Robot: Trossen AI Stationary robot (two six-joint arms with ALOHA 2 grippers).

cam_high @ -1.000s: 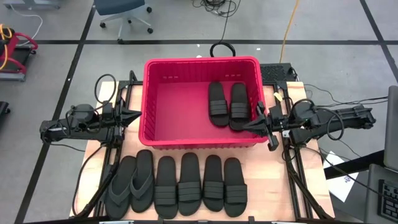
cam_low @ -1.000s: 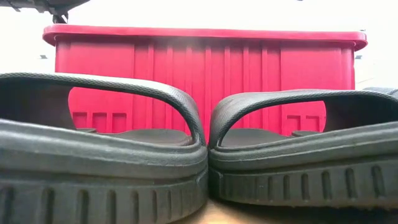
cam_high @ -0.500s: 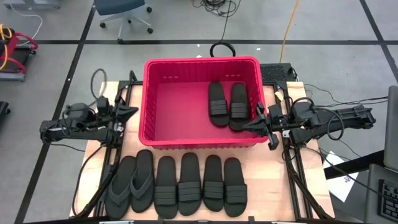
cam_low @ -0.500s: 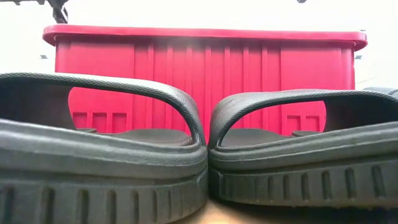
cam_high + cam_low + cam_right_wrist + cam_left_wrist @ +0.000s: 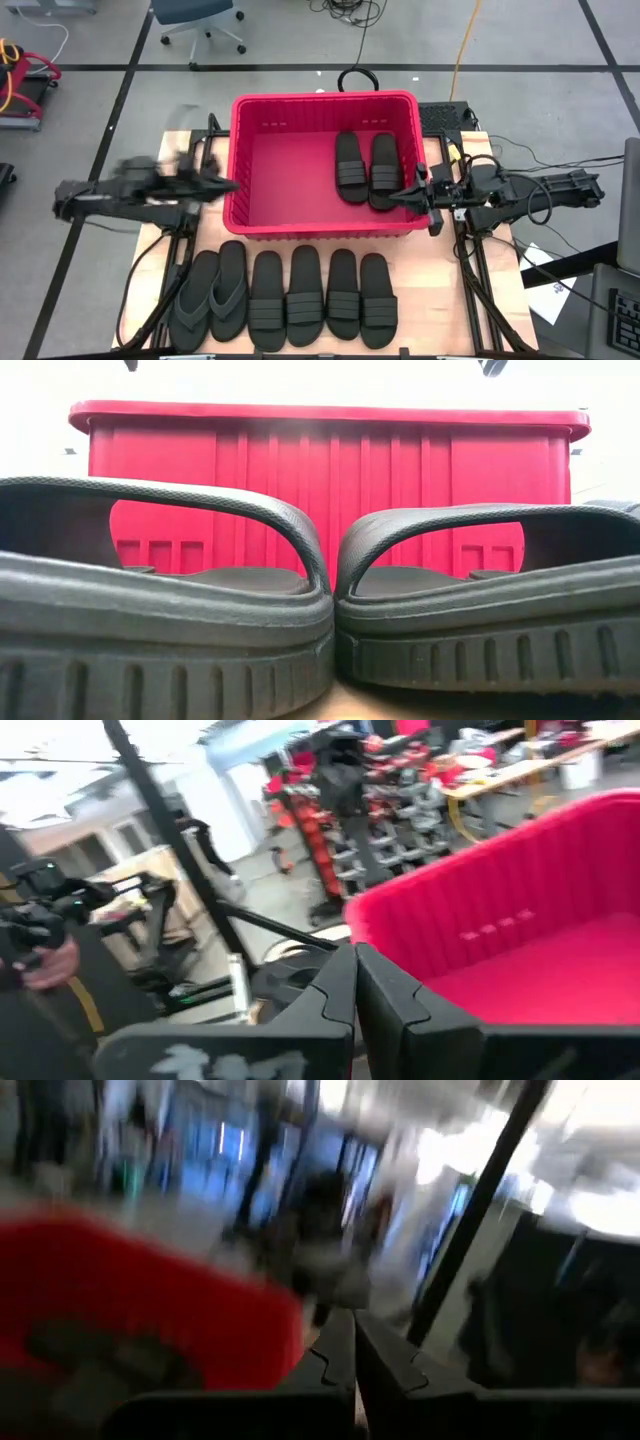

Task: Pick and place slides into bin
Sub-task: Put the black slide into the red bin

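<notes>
Currently, two slides [image 5: 366, 168] are seen lying side by side on the floor of the bin [image 5: 290, 165], toward its right end. Six more are lined up in a row [image 5: 288, 297] on the table [image 5: 420, 268] just in front of the bin: two thong-strapped ones at the left end, four banded ones to their right. In the low view two banded slides [image 5: 160, 610] fill the foreground, with the bin wall behind them.

The left gripper [image 5: 222, 184] is held at the bin's left wall, near its rim; its image is smeared, so motion is probably under way. In the left wrist view its fingers [image 5: 335, 1365] are seen pressed together with nothing between them. The right gripper [image 5: 400, 195] is placed at the bin's right wall, beside the two binned slides, and its fingers [image 5: 335, 990] are likewise closed on nothing.

The step in hand is judged to be a reach for the next slide. It is best done by the fingers being parted well before descent, the nearest slide in the row being approached from above, and its strap band being gripped across its middle so the sole hangs level. Neighbouring slides touch one another, so a straight lift should be used to avoid dragging them. The slide should then be lowered onto the bare floor on the bin's left.
</notes>
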